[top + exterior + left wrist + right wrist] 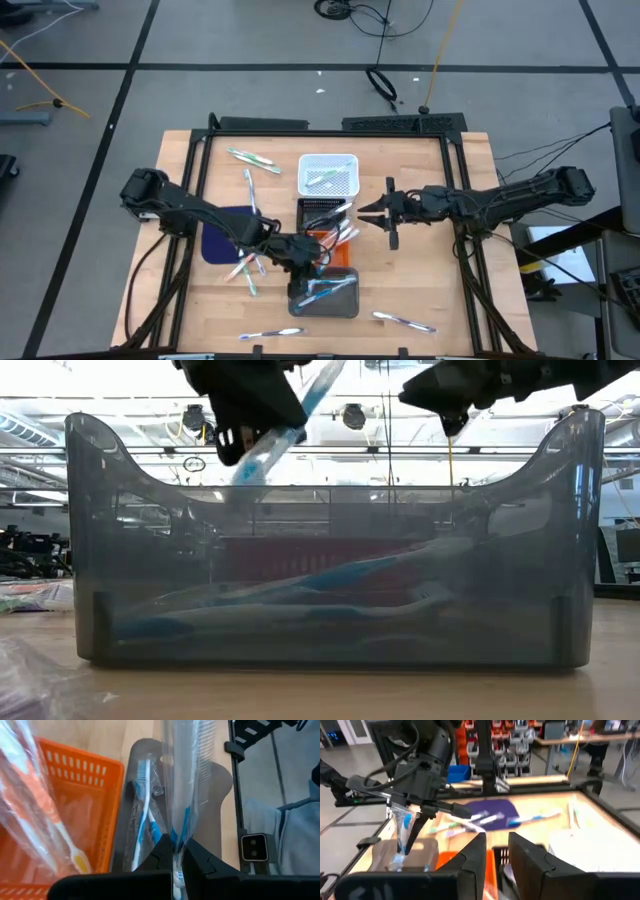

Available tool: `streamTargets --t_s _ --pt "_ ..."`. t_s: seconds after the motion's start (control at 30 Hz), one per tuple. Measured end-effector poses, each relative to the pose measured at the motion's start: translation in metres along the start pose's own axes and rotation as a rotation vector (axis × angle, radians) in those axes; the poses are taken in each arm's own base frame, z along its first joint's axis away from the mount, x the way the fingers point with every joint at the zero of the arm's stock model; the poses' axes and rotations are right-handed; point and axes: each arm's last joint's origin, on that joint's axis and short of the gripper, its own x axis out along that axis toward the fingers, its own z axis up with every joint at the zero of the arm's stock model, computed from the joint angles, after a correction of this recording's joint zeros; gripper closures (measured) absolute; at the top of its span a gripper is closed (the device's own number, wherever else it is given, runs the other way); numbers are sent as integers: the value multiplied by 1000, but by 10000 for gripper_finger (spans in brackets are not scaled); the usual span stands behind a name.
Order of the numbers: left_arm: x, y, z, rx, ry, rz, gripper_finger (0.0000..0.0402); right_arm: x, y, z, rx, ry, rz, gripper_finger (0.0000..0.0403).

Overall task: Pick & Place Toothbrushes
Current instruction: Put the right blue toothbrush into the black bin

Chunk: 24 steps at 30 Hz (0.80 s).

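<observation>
The left gripper (pixel 318 268) is hanging over the grey tray (pixel 345 303) at the near side of the worktop (pixel 430 290), its fingers (pixel 200 862) clamping a blue-accented toothbrush in a clear wrapper (pixel 181 795). More blue toothbrushes (pixel 330 595) are lying inside that tray. The orange basket (pixel 82 775), just beside it, is holding orange toothbrushes (pixel 50 832). The right gripper (pixel 372 212) is hovering near the white basket (pixel 328 172) and black basket (pixel 322 211), its fingers (pixel 475 851) standing narrowly apart around nothing. Other toothbrushes (pixel 404 320) are lying scattered on the worktop and the dark blue mat (pixel 222 236). No readable writing is showing.
</observation>
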Motion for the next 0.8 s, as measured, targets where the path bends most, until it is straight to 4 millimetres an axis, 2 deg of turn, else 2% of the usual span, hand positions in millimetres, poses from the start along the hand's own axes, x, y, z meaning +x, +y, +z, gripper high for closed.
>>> streamTargets --t_s 0.27,0.47,0.63,0.8 --pt "10 -1 -8 -46 53 -6 398 -2 11 -9 33 87 45 334" --pt "8 -19 -11 15 53 -21 398 -4 21 -14 47 130 83 335" --pt "6 -27 -14 40 100 100 398 -5 27 -15 61 136 108 337" --pt "12 -30 -6 68 137 171 398 -7 34 -17 58 156 136 342"
